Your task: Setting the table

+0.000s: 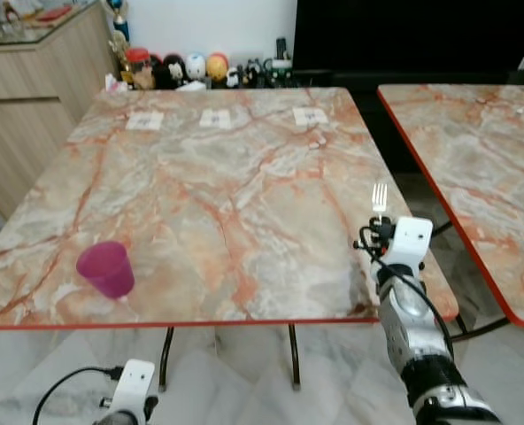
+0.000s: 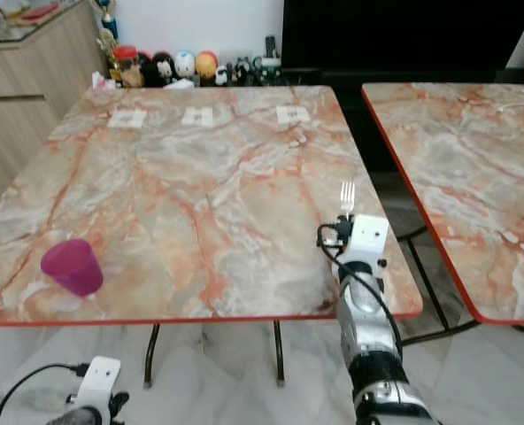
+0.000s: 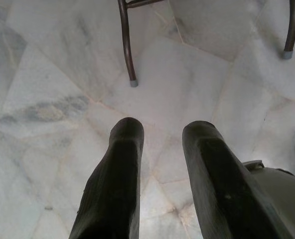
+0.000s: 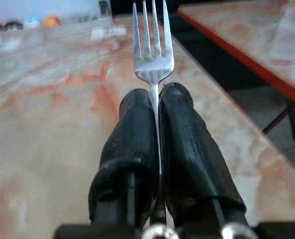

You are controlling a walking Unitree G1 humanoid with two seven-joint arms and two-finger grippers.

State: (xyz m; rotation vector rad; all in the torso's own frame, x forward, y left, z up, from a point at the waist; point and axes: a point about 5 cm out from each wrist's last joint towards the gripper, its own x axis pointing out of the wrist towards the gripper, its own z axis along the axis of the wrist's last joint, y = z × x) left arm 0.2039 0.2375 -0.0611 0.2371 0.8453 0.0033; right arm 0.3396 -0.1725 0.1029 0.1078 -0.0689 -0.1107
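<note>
A silver fork (image 4: 152, 50) stands pinched between the two black fingers of my right gripper (image 4: 155, 99), tines pointing away from the wrist. From the head camera the fork (image 1: 380, 198) rises above the white wrist at the marble table's (image 1: 227, 177) front right part, just above the tabletop. A pink cup (image 1: 106, 268) stands upright near the table's front left edge. My left gripper (image 3: 160, 129) hangs low below the table edge, open, pointing at the floor with nothing between its fingers.
Three small white paper squares (image 1: 215, 118) lie in a row across the far side of the table. A second marble table (image 1: 474, 168) stands to the right across a narrow gap. Toys and bottles (image 1: 187, 71) line the far wall, with a wooden cabinet (image 1: 32, 80) at left.
</note>
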